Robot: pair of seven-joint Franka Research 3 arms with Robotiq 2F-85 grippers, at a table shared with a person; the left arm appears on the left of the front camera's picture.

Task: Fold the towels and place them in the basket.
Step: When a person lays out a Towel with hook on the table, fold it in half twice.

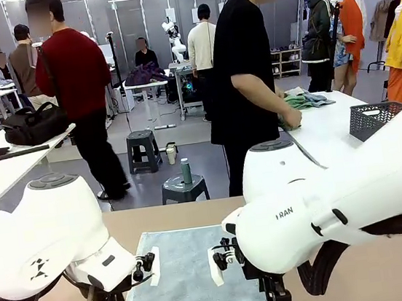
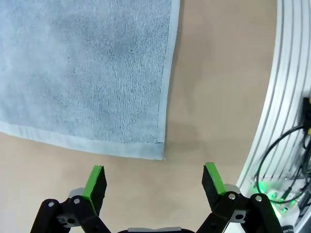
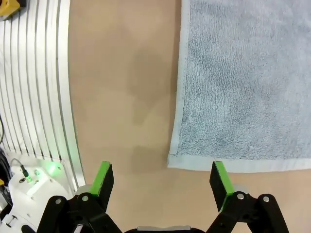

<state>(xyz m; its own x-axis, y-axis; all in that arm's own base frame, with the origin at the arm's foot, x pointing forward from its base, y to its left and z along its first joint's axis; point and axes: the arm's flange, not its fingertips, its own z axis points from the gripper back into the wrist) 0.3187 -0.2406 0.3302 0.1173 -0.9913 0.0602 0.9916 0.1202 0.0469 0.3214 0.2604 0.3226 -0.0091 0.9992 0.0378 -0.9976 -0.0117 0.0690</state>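
A pale grey-blue towel (image 1: 187,277) lies spread flat on the tan table between my two arms. In the left wrist view my left gripper (image 2: 155,180) stands open just above one near corner of the towel (image 2: 87,73), with nothing between its green pads. Over the other near corner of the towel (image 3: 243,82), my right gripper (image 3: 163,178) is open too and holds nothing. The dark grey lattice basket (image 1: 375,119) sits on a white table at the far right. A person in black (image 1: 251,78) handles a pile of greenish and grey towels (image 1: 310,98) there.
A ribbed aluminium rail (image 2: 286,97) (image 3: 39,87) runs along the table's near edge beside each gripper. A black duffel bag (image 1: 34,125) rests on a white table at the left. Two dark stools (image 1: 184,189) and a person in red (image 1: 75,78) stand beyond the table.
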